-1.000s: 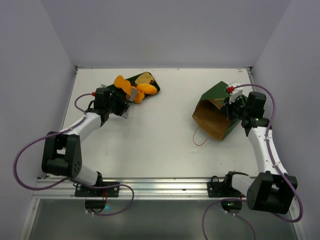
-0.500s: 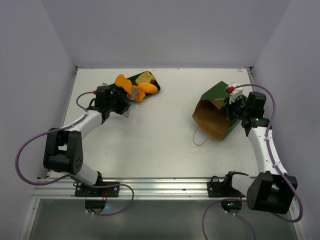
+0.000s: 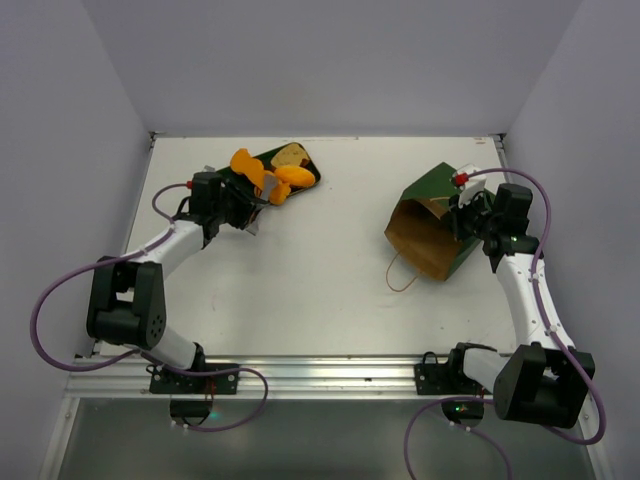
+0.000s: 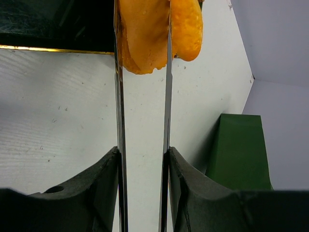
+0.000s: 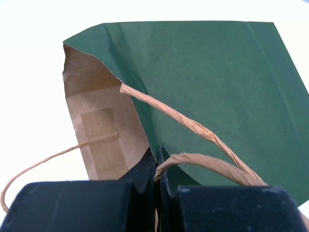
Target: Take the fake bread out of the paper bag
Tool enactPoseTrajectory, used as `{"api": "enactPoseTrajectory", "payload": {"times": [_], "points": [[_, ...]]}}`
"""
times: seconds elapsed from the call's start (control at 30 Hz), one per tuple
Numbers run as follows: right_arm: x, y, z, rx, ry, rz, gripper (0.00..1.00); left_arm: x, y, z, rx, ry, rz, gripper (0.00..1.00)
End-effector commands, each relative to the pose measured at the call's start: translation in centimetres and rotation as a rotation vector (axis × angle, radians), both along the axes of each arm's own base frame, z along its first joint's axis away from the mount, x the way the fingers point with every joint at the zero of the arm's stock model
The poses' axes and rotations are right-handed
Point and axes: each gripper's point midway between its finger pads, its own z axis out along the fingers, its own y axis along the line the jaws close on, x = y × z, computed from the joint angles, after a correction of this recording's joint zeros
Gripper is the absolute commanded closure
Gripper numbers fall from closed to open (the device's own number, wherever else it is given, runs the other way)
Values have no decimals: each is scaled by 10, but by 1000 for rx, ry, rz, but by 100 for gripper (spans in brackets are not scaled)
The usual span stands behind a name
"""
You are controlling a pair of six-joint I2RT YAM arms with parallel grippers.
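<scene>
Largely done: bread (image 3: pixel 290 178) lies on the tray (image 3: pixel 312 170), left claw (image 4: pixel 143 19) part-closed on an orange piece (image 4: pixel 145 53), right claw (image 5: pixel 157 157) clamped shut on the bag (image 5: pixel 203 72) rim, release pending

One paper bag (image 3: pixel 432 215); one tray (image 3: pixel 266 156); at least three fake bread pieces (image 3: pixel 290 177).

Open table (image 3: pixel 320 250) lay between the loaded tray (image 3: pixel 268 156), far left, and the paper bag (image 3: pixel 430 225), right, whose mouth faced it.
</scene>
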Motion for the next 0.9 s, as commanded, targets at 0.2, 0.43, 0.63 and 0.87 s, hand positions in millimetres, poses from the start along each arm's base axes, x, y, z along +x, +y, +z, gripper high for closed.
{"api": "enactPoseTrajectory", "payload": {"times": [0.2, 0.43, 0.63, 0.87], "points": [[1, 3, 12, 18, -50, 16, 100, 6, -2, 34, -18, -97, -28, 57], [1, 3, 12, 19, -51, 18, 100, 7, -2, 38, -18, -105, -27, 51], [1, 3, 12, 21, -49, 19, 100, 7, -2, 41, -20, -111, -28, 50], [1, 4, 11, 20, -47, 23, 100, 6, -1, 43, -25, -117, -30, 47]]}}
